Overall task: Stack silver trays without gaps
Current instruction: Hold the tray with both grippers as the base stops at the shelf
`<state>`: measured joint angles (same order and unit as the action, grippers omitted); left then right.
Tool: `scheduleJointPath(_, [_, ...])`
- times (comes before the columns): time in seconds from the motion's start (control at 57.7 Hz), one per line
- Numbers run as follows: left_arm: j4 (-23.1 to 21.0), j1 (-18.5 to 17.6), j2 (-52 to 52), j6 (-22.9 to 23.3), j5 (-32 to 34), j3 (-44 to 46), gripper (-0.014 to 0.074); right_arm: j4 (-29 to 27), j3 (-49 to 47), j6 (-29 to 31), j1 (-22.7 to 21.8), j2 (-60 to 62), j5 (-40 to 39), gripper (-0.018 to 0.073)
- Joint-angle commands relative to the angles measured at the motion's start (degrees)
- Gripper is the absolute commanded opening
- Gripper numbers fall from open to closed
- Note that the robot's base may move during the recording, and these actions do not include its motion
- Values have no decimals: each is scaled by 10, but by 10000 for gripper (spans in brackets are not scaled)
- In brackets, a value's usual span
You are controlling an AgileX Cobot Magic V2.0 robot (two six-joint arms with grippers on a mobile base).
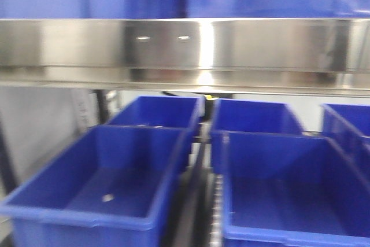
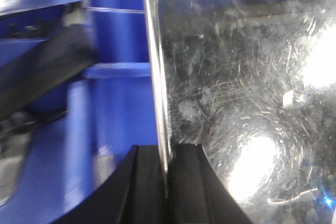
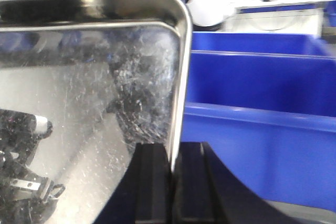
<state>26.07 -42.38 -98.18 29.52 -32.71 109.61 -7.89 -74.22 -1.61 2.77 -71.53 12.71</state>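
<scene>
- No stack shows in any view, so the stacking itself looks still ahead.
- The left hand (image 2: 166, 184) is clamped on the left rim of a silver tray (image 2: 247, 103), which spreads rightward from it.
- The right hand (image 3: 172, 184) pinches the right rim, likely of the same silver tray, beside the blue bins (image 3: 252, 103).

I am facing a broad steel band (image 1: 185, 44) spanning the top; beneath it blue bins (image 1: 289, 166) are sitting in two rows, the near-left bin (image 1: 75, 172) holding a pale speck (image 1: 107, 198).
</scene>
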Motion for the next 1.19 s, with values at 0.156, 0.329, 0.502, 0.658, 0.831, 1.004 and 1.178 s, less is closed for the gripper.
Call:
scheduleJointPath(0.156, [16, 4, 10, -3, 7, 4, -20, 9, -4, 6, -3, 7, -29, -80])
scheduleJointPath(0.329, [16, 4, 10, -3, 7, 4, -20, 9, -4, 6, -3, 7, -29, -80])
scheduleJointPath(0.502, [16, 4, 10, -3, 7, 4, -20, 9, -4, 6, -3, 7, -29, -80])
scheduleJointPath(0.658, [16, 4, 10, -3, 7, 4, -20, 9, -4, 6, -3, 7, -29, -80])
scheduleJointPath(0.831, [16, 4, 10, -3, 7, 4, -20, 9, -4, 6, -3, 7, -29, -80])
scheduleJointPath(1.004, [16, 4, 10, -3, 9, 4, -20, 9, -4, 6, -3, 7, -29, -80])
scheduleJointPath(1.178, [16, 4, 10, -3, 14, 4, -20, 9, -4, 6, -3, 7, -29, -80])
